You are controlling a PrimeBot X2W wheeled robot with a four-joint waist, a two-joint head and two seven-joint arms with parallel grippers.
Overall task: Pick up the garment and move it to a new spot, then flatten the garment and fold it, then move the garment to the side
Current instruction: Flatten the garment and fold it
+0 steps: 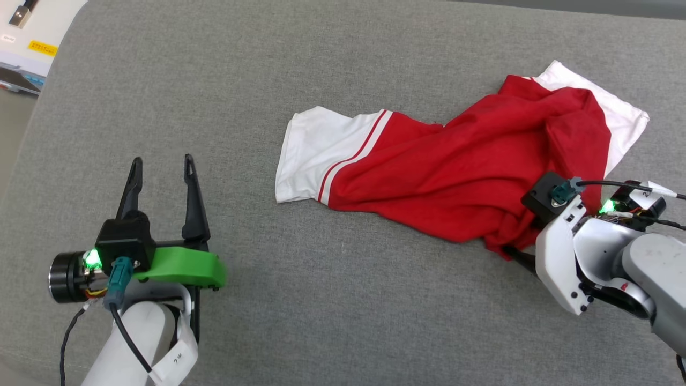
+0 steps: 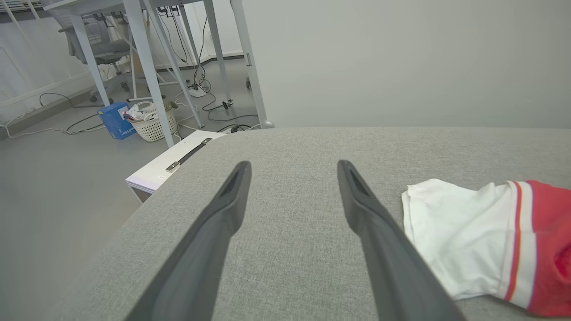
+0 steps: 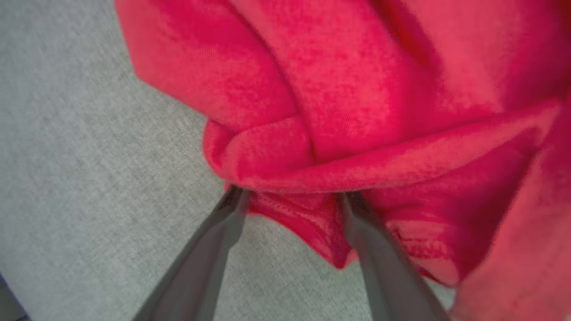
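Toward the right edge of the grey cushion [image 1: 321, 53] lies the crumpled red shirt [image 1: 455, 177], one white sleeve stretched leftward. The right claw [image 3: 290, 196] stands spread at its near hem, with fabric between the fingers but not pinched. The left claw [image 1: 161, 166] is released, well apart from the shirt.

The garment [image 1: 455, 177] lay on the padded surface [image 1: 321, 300], off to the right of the left gripper [image 1: 162, 158] and apart from it. A bunched edge of it sat between the right gripper's [image 3: 292, 194] spread fingertips, the rest heaped ahead of them.
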